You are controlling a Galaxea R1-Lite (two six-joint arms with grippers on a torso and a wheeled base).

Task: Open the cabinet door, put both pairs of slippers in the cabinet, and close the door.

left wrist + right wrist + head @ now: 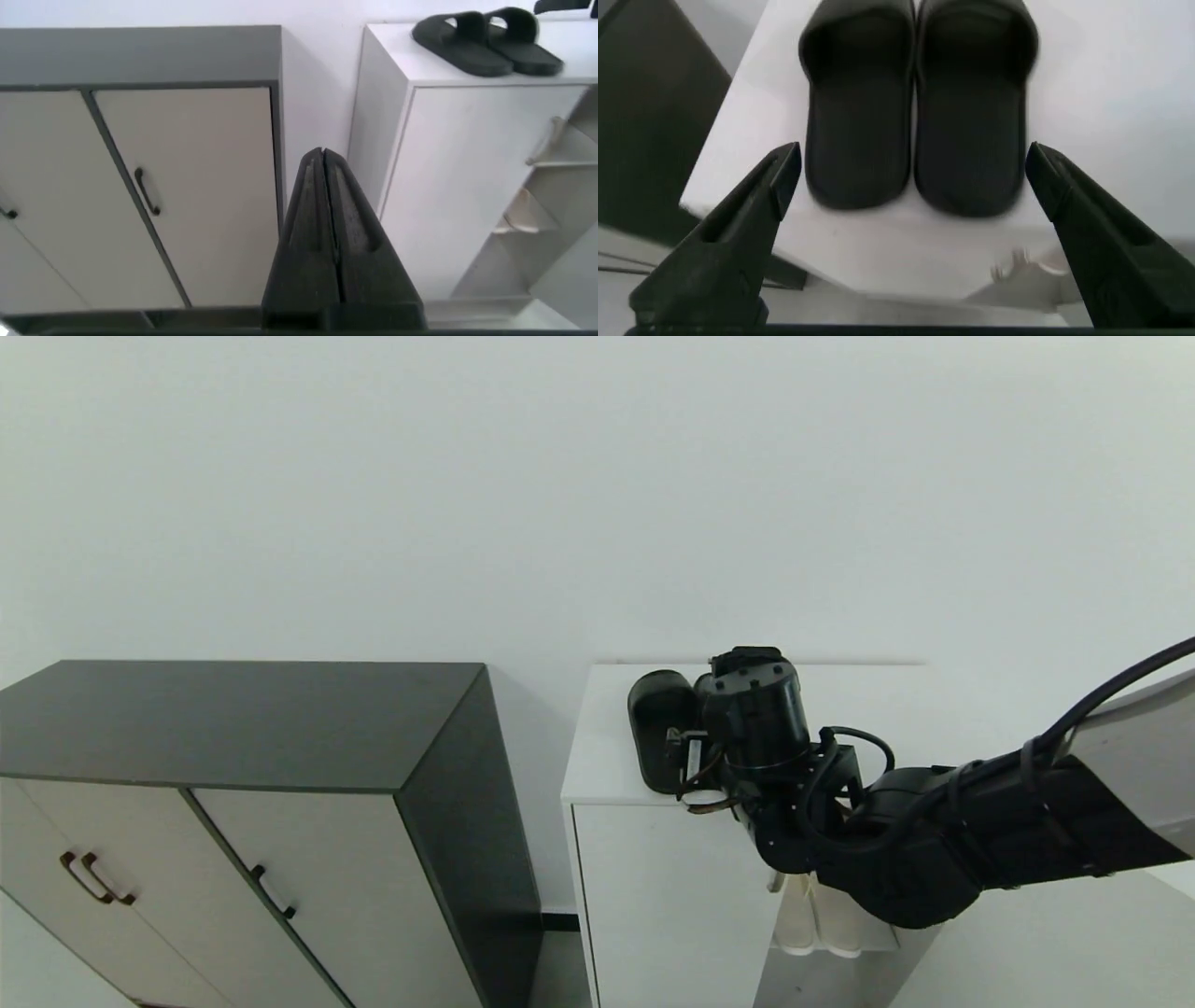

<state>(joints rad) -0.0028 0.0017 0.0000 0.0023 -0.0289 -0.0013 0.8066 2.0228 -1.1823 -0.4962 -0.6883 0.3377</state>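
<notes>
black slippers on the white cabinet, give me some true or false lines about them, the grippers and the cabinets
1. The pair of black slide slippers lies on top of the white cabinet. True.
2. The right gripper is shut on one slipper. False: it is open, with one finger out to either side of the pair.
3. The left gripper is open. False: its fingers are pressed together and hold nothing.
4. The two black slippers lie side by side. True.
5. The dark grey cabinet with pale doors has both doors wide open. False: the doors in view are shut.
</notes>
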